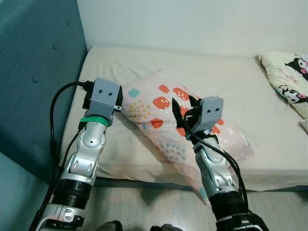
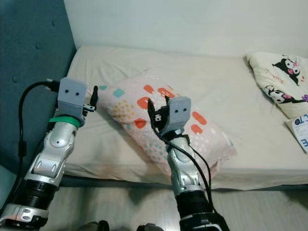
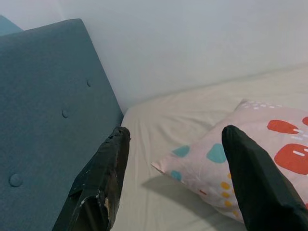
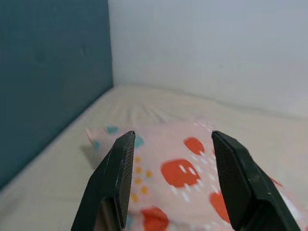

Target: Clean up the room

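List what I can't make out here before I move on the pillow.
- Pink pillow: near end hidden behind the right arm, head views.
- Cartoon pillow: cut off by the frame's right edge.
- Printed item: mostly cut off at the right edge, text too small.
- Left gripper: mostly hidden behind its wrist camera.

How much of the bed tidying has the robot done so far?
Not much looks done yet. The pink patterned pillow lies crooked across the bed, one end hanging over the near edge. In hand: the left gripper is open at the pillow's corner and the right gripper is open above its middle, neither holding it. Left to do: straightening that pillow, and perhaps the cartoon-print pillow at the far side.
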Motion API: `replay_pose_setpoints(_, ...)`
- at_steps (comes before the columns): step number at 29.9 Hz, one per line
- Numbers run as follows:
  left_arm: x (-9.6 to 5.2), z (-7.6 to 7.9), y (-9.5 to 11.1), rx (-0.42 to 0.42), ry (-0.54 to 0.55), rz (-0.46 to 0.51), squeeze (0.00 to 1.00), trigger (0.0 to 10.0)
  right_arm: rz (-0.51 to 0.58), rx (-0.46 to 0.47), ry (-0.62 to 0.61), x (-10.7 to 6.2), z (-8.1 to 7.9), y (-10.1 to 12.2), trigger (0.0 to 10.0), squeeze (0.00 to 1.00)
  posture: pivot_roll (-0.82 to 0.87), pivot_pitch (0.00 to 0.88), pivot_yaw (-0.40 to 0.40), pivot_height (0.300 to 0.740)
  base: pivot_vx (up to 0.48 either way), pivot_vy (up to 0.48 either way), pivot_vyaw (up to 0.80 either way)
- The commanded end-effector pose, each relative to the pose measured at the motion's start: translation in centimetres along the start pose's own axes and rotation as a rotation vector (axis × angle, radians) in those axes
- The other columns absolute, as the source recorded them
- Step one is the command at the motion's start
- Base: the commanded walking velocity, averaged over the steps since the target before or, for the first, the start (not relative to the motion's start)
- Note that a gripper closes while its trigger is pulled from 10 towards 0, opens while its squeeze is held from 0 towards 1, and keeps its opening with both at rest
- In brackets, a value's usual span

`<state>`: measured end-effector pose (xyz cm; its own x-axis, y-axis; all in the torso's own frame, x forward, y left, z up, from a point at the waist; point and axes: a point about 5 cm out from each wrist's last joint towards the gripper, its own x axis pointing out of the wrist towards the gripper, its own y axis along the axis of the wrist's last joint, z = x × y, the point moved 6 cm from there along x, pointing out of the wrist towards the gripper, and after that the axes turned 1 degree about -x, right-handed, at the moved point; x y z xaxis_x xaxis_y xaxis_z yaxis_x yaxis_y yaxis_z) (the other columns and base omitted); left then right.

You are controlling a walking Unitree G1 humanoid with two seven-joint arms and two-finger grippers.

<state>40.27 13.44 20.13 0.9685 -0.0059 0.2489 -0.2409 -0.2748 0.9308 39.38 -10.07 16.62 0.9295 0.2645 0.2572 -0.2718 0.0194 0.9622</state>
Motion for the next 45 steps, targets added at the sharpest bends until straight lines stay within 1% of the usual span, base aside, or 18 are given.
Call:
replay_pose_setpoints(1,-0.08,0.02,-0.54,0.001,0.005,-0.012,0.0,10.0,-0.025,-0.027,-0.02,-0.27,0.41,-0.75,10.0,0.0,-0.03,0.048,0.01,0.74,0.39,0.0,0.0)
replay_pose_setpoints(3,-0.07,-0.02,-0.56,0.0,0.008,-0.013,0.0,10.0,-0.02,-0.025,-0.034,-0.27,0.66,-0.61,10.0,0.0,-0.04,0.047,0.01,0.74,0.39,0.0,0.31)
replay_pose_setpoints(4,-0.08,-0.04,-0.59,-0.001,0.009,-0.015,0.0,10.0,-0.013,-0.01,-0.044,-0.26,0.88,-0.41,10.0,0.0,-0.04,0.048,0.01,0.74,0.371,0.0,0.54)
replay_pose_setpoints(13,-0.08,-0.04,-0.59,-0.001,0.009,-0.015,0.0,10.0,-0.013,-0.01,-0.044,-0.26,0.88,-0.41,10.0,0.0,-0.04,0.048,0.01,0.74,0.371,0.0,0.54)
replay_pose_setpoints(14,-0.07,-0.03,-0.63,-0.006,0.01,-0.018,0.0,10.0,-0.004,0.003,-0.048,-0.24,1.01,-0.22,10.0,0.0,-0.04,0.048,0.01,0.74,0.0,0.0,0.0)
replay_pose_setpoints(15,-0.19,0.18,-0.61,-0.01,0.003,-0.018,0.0,10.0,0.004,0.023,-0.04,-0.35,0.79,-0.15,10.0,0.0,-0.04,0.053,0.008,0.74,0.0,0.0,0.0)
replay_pose_setpoints(39,-0.22,0.33,-0.7,-0.006,-0.001,-0.021,0.0,10.0,0.0,0.03,-0.039,-0.48,0.62,-0.32,10.0,0.0,-0.04,0.062,0.008,0.74,0.0,0.0,0.0)
replay_pose_setpoints(42,-0.48,0.77,-0.85,0.0,-0.028,-0.02,0.0,10.0,-0.011,0.056,-0.075,-0.5,1.17,-0.62,10.0,0.0,-0.04,0.063,0.008,0.74,0.0,0.0,0.0)
replay_pose_setpoints(45,-0.59,0.95,-0.96,0.006,-0.042,-0.02,0.0,10.0,-0.014,0.063,-0.089,-0.5,1.38,-0.7,10.0,0.0,-0.04,0.063,0.009,0.74,0.0,0.0,0.0)
